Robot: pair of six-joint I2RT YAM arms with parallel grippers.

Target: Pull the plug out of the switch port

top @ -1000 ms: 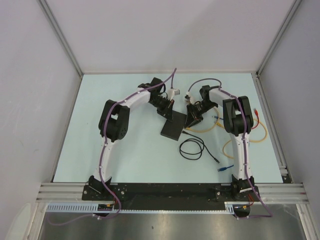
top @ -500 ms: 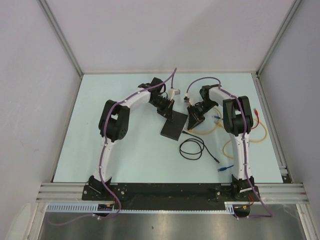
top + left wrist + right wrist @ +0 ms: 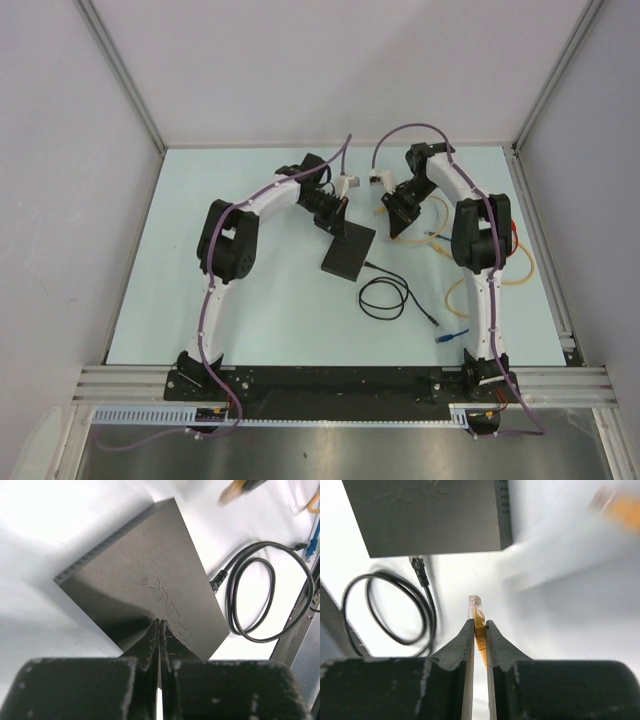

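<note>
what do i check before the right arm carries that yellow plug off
1. yellow plug out of the switch, gap between them: ok
2. right claw shut on the plug: ok
3. left claw shut, tips at the switch's top: ok
4. left claw actually pressing the switch down: cannot tell
5. black cable end seated in the switch: cannot tell

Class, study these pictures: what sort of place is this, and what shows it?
Probably a robotics lab test cell: two robot arms bolted to a framed table, plain white walls around it, and a network switch with loose cables.
</note>
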